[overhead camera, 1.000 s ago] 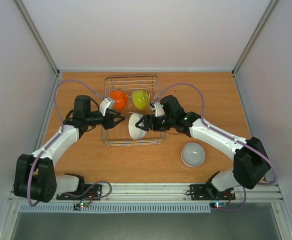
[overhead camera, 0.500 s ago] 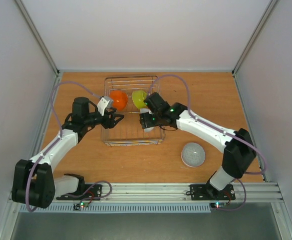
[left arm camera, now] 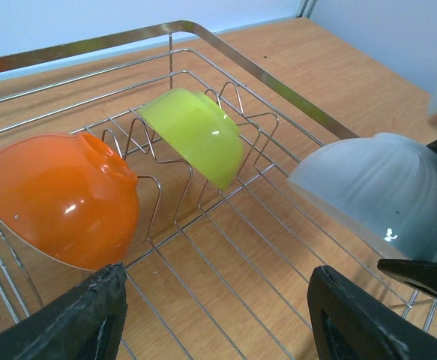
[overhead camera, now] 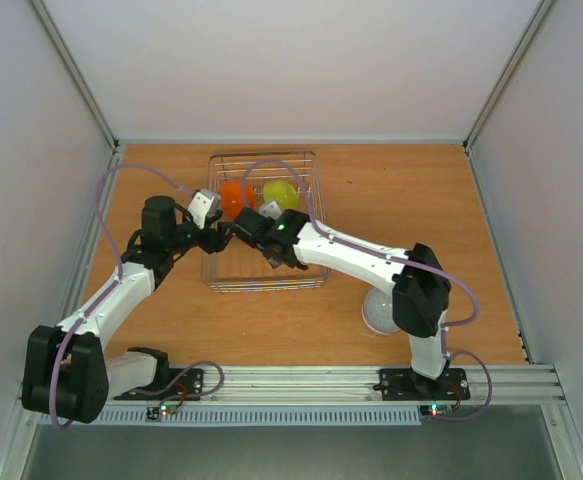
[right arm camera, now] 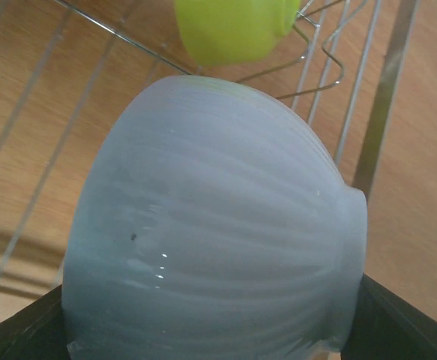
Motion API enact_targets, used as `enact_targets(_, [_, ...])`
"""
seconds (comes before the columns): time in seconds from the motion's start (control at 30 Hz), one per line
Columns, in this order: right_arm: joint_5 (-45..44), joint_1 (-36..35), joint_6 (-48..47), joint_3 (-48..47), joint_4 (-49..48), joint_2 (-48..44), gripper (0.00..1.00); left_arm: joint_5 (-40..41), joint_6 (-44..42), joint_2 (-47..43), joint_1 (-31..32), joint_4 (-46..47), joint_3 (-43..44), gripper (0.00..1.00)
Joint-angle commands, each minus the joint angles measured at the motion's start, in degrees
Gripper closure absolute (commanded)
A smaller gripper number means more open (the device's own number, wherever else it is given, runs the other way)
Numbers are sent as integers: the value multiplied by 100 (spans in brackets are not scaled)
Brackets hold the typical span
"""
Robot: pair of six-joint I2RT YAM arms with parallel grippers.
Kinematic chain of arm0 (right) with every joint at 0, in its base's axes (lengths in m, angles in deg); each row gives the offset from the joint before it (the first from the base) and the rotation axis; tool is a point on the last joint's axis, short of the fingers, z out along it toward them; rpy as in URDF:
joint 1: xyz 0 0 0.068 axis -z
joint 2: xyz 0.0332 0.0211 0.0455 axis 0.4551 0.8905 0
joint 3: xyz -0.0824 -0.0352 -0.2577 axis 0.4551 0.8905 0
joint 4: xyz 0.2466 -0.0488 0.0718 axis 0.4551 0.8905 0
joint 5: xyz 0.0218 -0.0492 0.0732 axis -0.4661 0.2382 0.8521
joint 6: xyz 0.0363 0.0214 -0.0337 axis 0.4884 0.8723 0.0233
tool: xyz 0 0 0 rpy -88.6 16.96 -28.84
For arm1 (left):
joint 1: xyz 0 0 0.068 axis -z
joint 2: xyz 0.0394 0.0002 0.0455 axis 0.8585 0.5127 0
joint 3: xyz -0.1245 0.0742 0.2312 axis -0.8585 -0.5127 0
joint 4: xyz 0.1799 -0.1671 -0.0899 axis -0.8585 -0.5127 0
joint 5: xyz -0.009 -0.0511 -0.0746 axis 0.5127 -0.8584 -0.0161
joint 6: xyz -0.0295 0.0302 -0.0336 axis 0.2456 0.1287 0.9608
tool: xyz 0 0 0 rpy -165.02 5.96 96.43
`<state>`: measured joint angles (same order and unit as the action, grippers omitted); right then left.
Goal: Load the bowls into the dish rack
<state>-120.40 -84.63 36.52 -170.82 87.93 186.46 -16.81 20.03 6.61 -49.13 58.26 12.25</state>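
The silver wire dish rack (overhead camera: pixel 306 168) stands at the table's middle back. An orange bowl (overhead camera: pixel 233 192) and a lime green bowl (overhead camera: pixel 281 191) lean on its tines, also seen in the left wrist view as orange (left arm camera: pixel 53 199) and green (left arm camera: pixel 196 135). My right gripper (overhead camera: pixel 251 234) is shut on a white ribbed bowl (right arm camera: pixel 218 240), held tilted low over the rack floor in front of the green bowl (right arm camera: pixel 233 26). My left gripper (left arm camera: pixel 218 319) is open and empty inside the rack's left side, the white bowl (left arm camera: pixel 375 191) to its right. The other bowl is partly out of view.
A grey bowl (overhead camera: pixel 379 314) lies upside down on the wooden table right of the rack, partly behind my right arm. The rack's rim (right arm camera: pixel 383 97) runs close to the held bowl. White walls enclose the table on three sides.
My right gripper has turned nearly in place above the rack with the white bowl, ending close to my left gripper. The left gripper has stayed at the rack's left side.
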Motion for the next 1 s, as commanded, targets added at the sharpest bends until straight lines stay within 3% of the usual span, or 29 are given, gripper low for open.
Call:
enact_targets(0.0, [-1107, -161, 227, -541, 870, 410, 99, -7, 6, 31, -9, 274, 17, 33])
enact_targets(0.57, [-1491, -127, 480, -1880, 2035, 2139, 97, -200, -24, -17, -9, 208, 22, 34])
enact_targets(0.63, [-1416, -95, 475, -1954, 2049, 2234, 93, -209, -24, -38, -9, 207, 19, 33])
enact_targets(0.77, [-1271, -54, 442, -2065, 2080, 2378, 71, -203, -24, -66, -9, 202, 13, 34])
enact_targets(0.97, [-1007, -53, 359, -2038, 1935, 2400, 48, -108, -16, -137, -9, 219, -1, 34])
